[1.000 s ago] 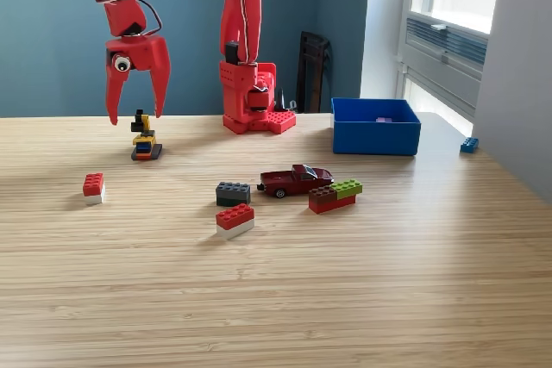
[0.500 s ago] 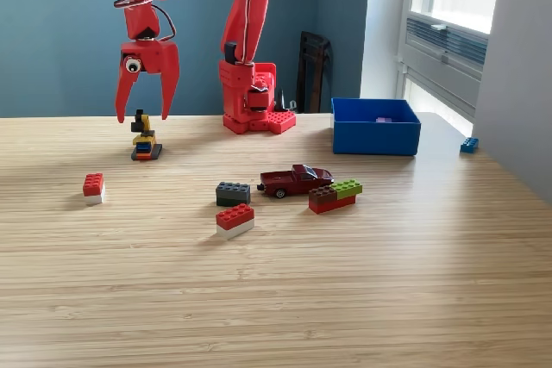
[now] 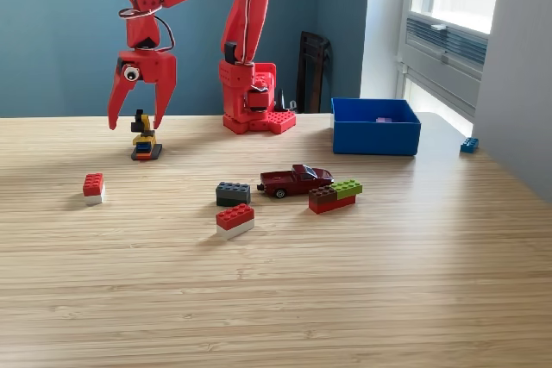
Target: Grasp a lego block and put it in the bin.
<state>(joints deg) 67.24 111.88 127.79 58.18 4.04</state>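
Note:
My red gripper (image 3: 135, 123) hangs open at the exterior view's left, its two fingers spread on either side of the top of a small stacked lego figure (image 3: 144, 139) of black, yellow, blue and orange bricks. Nothing is held. On the table lie a red-and-white lego block (image 3: 93, 187) at the left, a dark grey block (image 3: 233, 193), another red-and-white block (image 3: 235, 220) in front of it, and a brown, green and red cluster (image 3: 335, 195). The blue bin (image 3: 375, 127) stands at the back right with something small and purple inside.
A dark red toy car (image 3: 295, 180) sits between the grey block and the cluster. A lone blue brick (image 3: 468, 145) lies near the table's right edge. The arm's red base (image 3: 255, 108) stands at the back centre, against the blue wall.
The gripper has shifted a little to the right and come down, with its jaws staying open. It now hangs around the top of the stacked figure. No block has moved.

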